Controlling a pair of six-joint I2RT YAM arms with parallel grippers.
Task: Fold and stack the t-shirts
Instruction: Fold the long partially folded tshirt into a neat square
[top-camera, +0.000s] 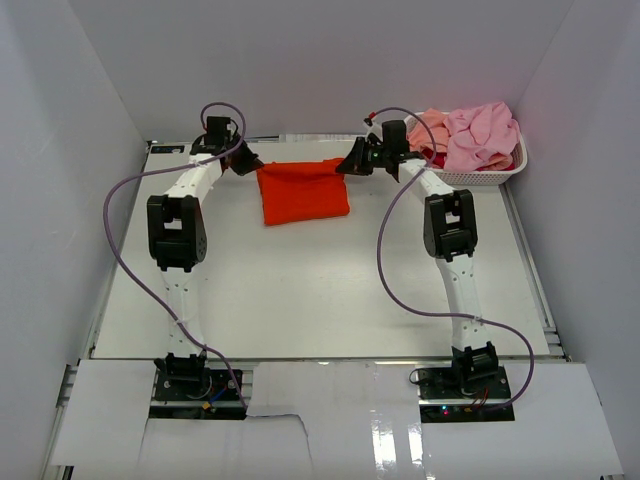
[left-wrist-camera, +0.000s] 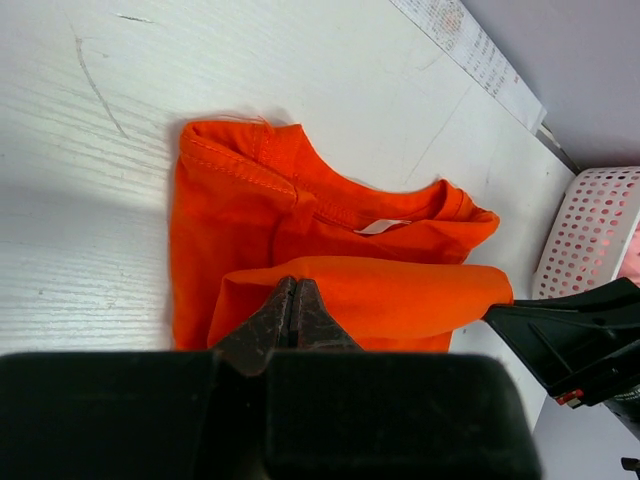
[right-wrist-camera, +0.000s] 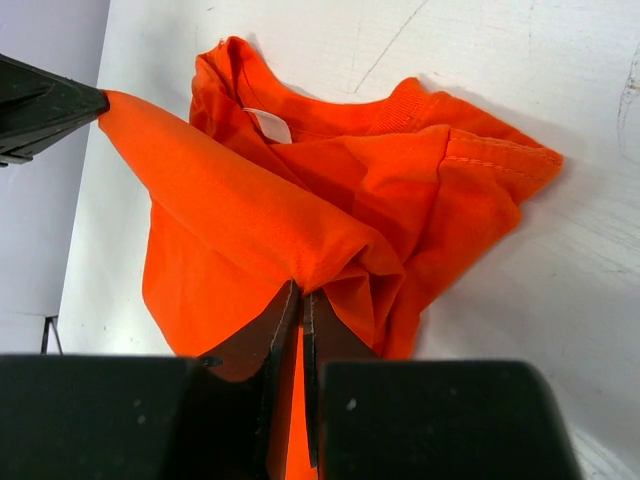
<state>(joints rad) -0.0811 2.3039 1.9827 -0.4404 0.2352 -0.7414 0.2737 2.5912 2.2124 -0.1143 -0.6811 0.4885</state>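
A bright orange-red t-shirt (top-camera: 302, 192) lies partly folded at the back middle of the table. My left gripper (top-camera: 246, 162) is shut on its left edge, and my right gripper (top-camera: 352, 162) is shut on its right edge. In the left wrist view the shut left gripper (left-wrist-camera: 294, 284) pinches a lifted fold of the orange t-shirt (left-wrist-camera: 250, 220), collar facing away. The right wrist view shows the right gripper (right-wrist-camera: 302, 292) clamped on bunched cloth of the orange t-shirt (right-wrist-camera: 350, 190), the fold stretched toward the other gripper. Pink and salmon t-shirts (top-camera: 470, 135) are piled in the basket.
A white perforated basket (top-camera: 490, 176) stands at the back right corner, just right of my right gripper. White walls close the table on the left, right and back. Purple cables loop from both arms.
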